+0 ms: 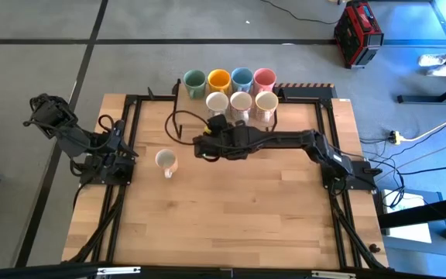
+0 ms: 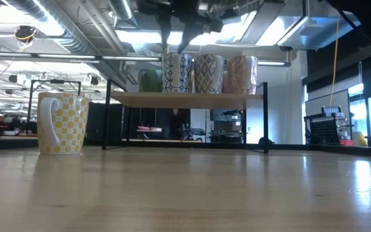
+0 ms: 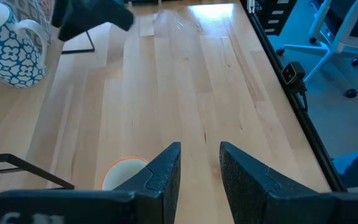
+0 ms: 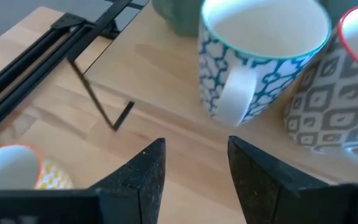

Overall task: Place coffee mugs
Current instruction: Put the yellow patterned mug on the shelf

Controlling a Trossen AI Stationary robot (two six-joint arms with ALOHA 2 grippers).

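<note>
Seven mugs stand on a raised wooden shelf at the table's far edge. The back row is green, orange, blue and pink. Three patterned cream-white mugs stand in front of them. A fourth cream mug with yellow dots stands upright on its base on the table, left of centre. My right gripper is open and hovers between this mug and the shelf, near the blue-patterned mug. My left gripper is open and waits at the table's left, facing the dotted mug's rim.
Black frame rails run along the table's left and right sides. The shelf stands on thin black legs. A black cable loops near the shelf's left leg. Bare wood stretches across the table's near half.
</note>
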